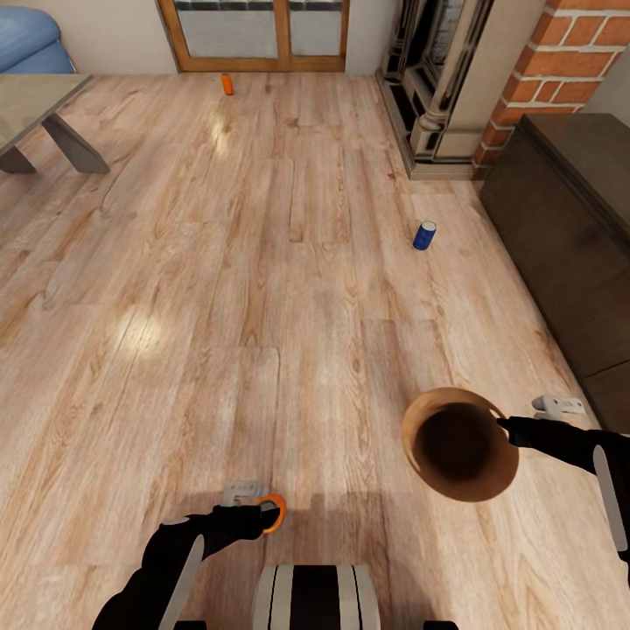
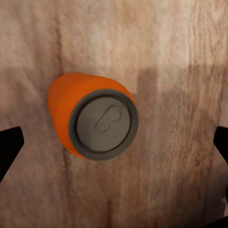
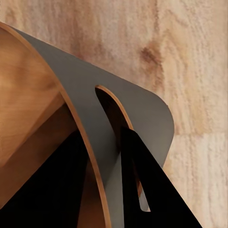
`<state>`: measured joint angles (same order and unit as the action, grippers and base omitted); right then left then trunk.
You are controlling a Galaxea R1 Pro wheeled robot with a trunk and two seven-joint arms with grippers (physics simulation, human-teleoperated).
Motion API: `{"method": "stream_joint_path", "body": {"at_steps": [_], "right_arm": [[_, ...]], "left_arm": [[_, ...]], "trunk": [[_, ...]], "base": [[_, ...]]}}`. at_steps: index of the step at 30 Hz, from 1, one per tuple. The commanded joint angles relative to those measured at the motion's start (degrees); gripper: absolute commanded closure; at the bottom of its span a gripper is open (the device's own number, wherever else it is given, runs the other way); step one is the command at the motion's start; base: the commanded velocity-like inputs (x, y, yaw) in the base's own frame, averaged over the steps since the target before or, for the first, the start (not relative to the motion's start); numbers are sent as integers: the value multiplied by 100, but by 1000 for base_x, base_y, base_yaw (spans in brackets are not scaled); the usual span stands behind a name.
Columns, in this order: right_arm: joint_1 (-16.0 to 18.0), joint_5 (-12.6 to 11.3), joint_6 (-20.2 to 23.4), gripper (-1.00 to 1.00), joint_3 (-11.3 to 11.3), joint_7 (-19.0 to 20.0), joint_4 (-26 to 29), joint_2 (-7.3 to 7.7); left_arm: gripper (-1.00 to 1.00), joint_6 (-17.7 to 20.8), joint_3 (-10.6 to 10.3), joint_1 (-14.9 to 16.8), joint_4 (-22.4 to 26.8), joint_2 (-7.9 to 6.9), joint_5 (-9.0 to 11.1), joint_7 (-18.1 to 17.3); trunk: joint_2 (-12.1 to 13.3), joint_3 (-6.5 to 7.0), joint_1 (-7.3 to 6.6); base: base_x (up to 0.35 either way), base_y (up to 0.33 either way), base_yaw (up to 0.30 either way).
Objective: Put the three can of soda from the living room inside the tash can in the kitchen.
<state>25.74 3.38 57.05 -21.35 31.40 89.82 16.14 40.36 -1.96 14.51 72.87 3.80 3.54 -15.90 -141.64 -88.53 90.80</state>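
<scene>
1. The left gripper point(image 1: 262, 509) hangs low over the wood floor point(image 1: 219, 289) with its jaws spread wide; in the left wrist view the two dark fingertips point(image 2: 9, 147) sit at opposite edges, clear of the orange can point(image 2: 90, 116) between them.
2. That orange can point(image 1: 273, 513) stands upright on the floor with its grey top towards the wrist camera; whether a finger touches it is hard to tell from the head view.
3. The right gripper point(image 1: 507, 427) is clamped on the rim of the trash can point(image 1: 459, 444), one finger inside the wall and one outside, as the right wrist view shows on the trash can point(image 3: 42, 109).
4. The copper-brown bin is held above the floor, tilted, its dark mouth facing up.
5. A blue can point(image 1: 424, 235) stands on the floor near the fireplace point(image 1: 437, 79) and the dark cabinet point(image 1: 569, 236).
6. A second orange can point(image 1: 227, 84) stands at the floor's far edge, before the glass door point(image 1: 258, 35).
</scene>
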Motion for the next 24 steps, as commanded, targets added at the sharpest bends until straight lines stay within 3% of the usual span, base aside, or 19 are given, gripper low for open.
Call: {"method": "stream_joint_path", "body": {"at_steps": [1,12,18,24], "right_arm": [[2,-66,28,100,0,-2,1,5],[2,-48,69,100,27,-3,1,6],[2,-50,77,100,43,-2,1,4],[2,-57,78,100,59,2,1,4]], "left_arm": [[-100,-1,1,0,5,1,1,0],[-100,117,-9,0,356,-1,-45,16],[-100,508,-30,0,415,14,-76,115],[-100,599,-30,0,295,36,-72,999]], "trunk": [[0,0,0],[0,0,0],[0,0,0],[0,0,0]], "base": [[0,0,0],[0,0,0],[0,0,0],[0,0,0]]}}
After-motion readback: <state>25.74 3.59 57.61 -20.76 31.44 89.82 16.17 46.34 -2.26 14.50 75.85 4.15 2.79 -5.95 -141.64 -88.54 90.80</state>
